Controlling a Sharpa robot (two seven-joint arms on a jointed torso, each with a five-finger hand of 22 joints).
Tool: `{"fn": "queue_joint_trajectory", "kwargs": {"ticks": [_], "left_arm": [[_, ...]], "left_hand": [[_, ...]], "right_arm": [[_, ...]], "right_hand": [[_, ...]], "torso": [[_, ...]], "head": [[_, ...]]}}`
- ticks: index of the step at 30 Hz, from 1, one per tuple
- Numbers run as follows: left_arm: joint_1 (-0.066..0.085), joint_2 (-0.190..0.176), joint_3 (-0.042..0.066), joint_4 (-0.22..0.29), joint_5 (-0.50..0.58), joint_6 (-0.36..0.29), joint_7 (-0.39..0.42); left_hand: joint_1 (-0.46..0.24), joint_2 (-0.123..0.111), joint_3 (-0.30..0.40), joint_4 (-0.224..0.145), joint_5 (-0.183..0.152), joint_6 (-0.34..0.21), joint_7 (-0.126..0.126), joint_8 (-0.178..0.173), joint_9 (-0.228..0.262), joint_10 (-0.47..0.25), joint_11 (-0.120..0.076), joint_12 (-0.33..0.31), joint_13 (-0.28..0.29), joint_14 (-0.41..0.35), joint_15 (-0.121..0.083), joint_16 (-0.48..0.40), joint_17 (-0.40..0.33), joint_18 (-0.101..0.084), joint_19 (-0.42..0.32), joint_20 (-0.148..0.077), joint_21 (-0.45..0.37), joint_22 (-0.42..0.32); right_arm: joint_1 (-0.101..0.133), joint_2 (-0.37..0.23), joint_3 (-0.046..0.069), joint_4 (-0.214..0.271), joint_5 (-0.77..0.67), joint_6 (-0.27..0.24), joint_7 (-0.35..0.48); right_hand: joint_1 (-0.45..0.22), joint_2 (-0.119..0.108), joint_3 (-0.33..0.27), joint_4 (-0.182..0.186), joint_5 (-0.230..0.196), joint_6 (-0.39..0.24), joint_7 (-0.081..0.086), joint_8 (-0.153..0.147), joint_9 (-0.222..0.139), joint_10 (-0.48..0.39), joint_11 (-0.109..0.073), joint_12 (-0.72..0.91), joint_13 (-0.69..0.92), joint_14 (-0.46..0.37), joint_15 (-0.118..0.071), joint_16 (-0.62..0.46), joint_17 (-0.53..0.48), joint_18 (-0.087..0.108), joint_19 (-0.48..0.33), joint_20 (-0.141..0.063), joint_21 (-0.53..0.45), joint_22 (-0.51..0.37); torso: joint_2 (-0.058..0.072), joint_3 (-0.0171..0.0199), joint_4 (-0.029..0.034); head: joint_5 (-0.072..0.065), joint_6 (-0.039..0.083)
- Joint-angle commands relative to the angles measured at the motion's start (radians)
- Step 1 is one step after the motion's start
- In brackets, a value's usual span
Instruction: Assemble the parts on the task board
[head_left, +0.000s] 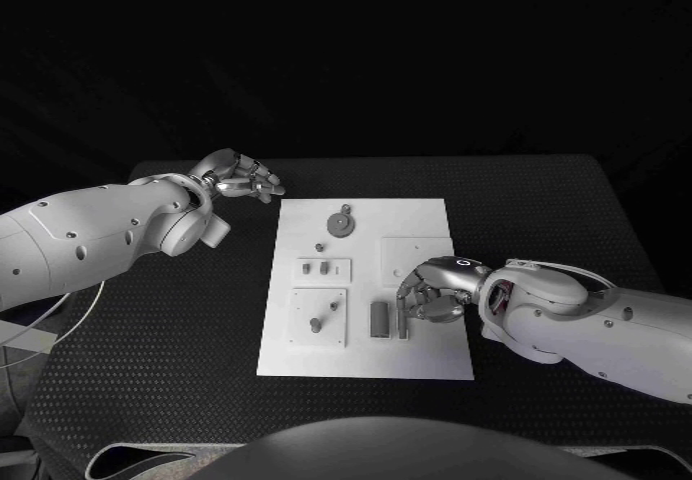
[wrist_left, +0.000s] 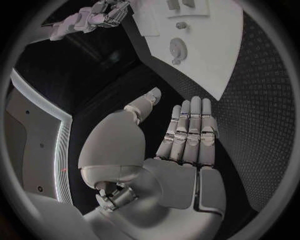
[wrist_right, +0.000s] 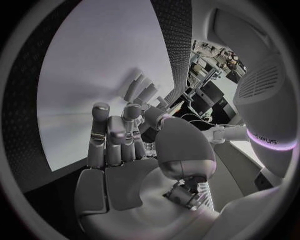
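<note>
Over the task board (head_left: 418, 215), near its right edge, I have the right hand (head_left: 428, 290) hovering with fingers curled inward; I cannot tell whether they pinch anything, since the right wrist view shows the fingertips but not clearly whether anything is between them. Left hand (head_left: 242, 177) sits off the board's far-left corner, over the desk (head_left: 577, 200), fingers straight and side by side, thumb apart, holding nothing.

Parts on the board: a round disc piece (head_left: 339, 221) near the far edge, two small pegs (head_left: 317, 267) at mid-board, a peg in a square plate (head_left: 316, 324) at the near-left, and a dark cylinder (head_left: 379, 319) lying just beside the right hand.

Risks, my judgement: curled fingers descending could knock the cylinder and roll it off its spot; a hard push might slide the whole board. Right forearm overhangs the desk just beside the board's right edge, crowding any approach from that side. Left hand is well apart from every part
</note>
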Motion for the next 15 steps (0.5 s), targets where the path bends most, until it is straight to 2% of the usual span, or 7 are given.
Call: {"fn": "queue_joint_trajectory", "kwargs": {"ticks": [1, 6, 15], "left_arm": [[0.001, 0.0, 0.0, 0.002, -0.002, 0.011, 0.007], [0.001, -0.002, 0.0, 0.003, -0.002, 0.012, 0.006], [0.001, -0.003, 0.0, 0.004, -0.002, 0.012, 0.006]], "left_hand": [[-0.003, 0.006, -0.001, 0.006, -0.001, -0.005, 0.0, 0.005, -0.002, -0.006, 0.001, -0.003, -0.002, 0.007, 0.0, -0.006, 0.001, -0.006, -0.003, 0.004, 0.003, -0.002], [-0.003, 0.006, -0.001, 0.006, -0.001, -0.005, 0.0, 0.005, -0.002, -0.006, 0.001, -0.003, -0.002, 0.007, 0.0, -0.007, 0.002, -0.006, -0.003, 0.004, 0.003, -0.002], [-0.004, 0.007, -0.001, 0.008, -0.001, -0.006, 0.0, 0.005, -0.002, -0.007, 0.001, -0.003, -0.002, 0.007, 0.0, -0.007, 0.002, -0.006, -0.003, 0.004, 0.003, -0.002]], "right_arm": [[-0.001, 0.003, 0.0, -0.007, -0.012, 0.023, 0.008], [-0.004, 0.013, 0.0, -0.023, -0.012, 0.03, 0.005], [-0.007, 0.019, 0.0, -0.03, -0.016, 0.036, 0.003]], "right_hand": [[0.001, 0.013, 0.001, 0.003, -0.001, 0.008, 0.002, 0.004, -0.002, -0.008, 0.002, 0.006, 0.0, -0.006, 0.001, 0.005, 0.001, 0.015, -0.007, 0.0, -0.002, 0.017], [0.001, 0.016, 0.001, 0.002, -0.001, 0.007, 0.003, 0.003, -0.002, -0.008, 0.002, 0.007, 0.0, -0.006, 0.001, 0.006, 0.002, 0.015, -0.007, 0.0, -0.002, 0.018], [-0.007, 0.038, 0.001, 0.004, -0.001, 0.001, 0.004, 0.0, -0.007, -0.009, 0.003, 0.008, 0.0, -0.008, 0.002, 0.006, 0.003, 0.015, -0.009, 0.0, -0.001, 0.018]], "torso": [[0.001, -0.0003, 0.0002], [0.0, 0.0002, 0.001], [0.0, -0.0001, -0.0002]], "head": [[-0.001, 0.0], [-0.001, 0.0], [-0.002, 0.0]]}}
